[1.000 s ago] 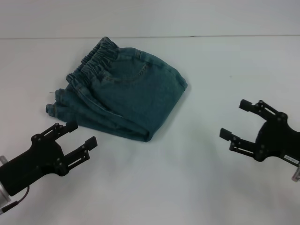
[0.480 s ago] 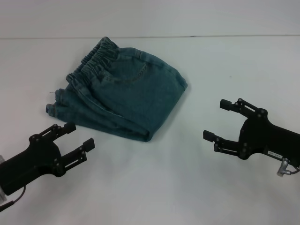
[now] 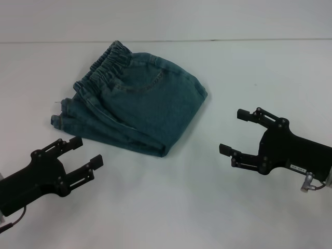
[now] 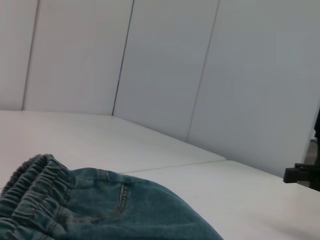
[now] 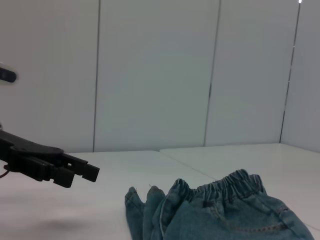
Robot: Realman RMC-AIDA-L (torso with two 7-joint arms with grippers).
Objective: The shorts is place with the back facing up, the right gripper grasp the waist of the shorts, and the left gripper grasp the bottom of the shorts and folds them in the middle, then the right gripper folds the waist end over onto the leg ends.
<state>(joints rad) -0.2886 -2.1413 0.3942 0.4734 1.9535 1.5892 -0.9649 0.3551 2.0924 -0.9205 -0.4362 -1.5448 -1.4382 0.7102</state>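
The blue-green faded denim shorts (image 3: 132,106) lie folded into a compact bundle on the plain white table (image 3: 171,207), toward its far left part, touched by neither gripper. Their gathered, ruffled elastic waist (image 3: 104,66) sits at the far-left edge of the bundle, a curved back-pocket seam showing just beside it, while the stacked leg ends (image 3: 59,118) poke out at the bundle's left corner. The black 2-finger left gripper (image 3: 85,152), on its silver-grey wrist, hovers at the near left — fingers spread apart, holding nothing, pointing toward the near edge of the shorts and near it. The black 2-finger right gripper (image 3: 236,132), with a small white label on its body, hangs at the right, well apart from the denim — its fingers are likewise spread wide and empty, aimed left toward the bundle. In the right wrist view the left gripper's fingertips (image 5: 82,172) show beside the folded hems (image 5: 145,212).
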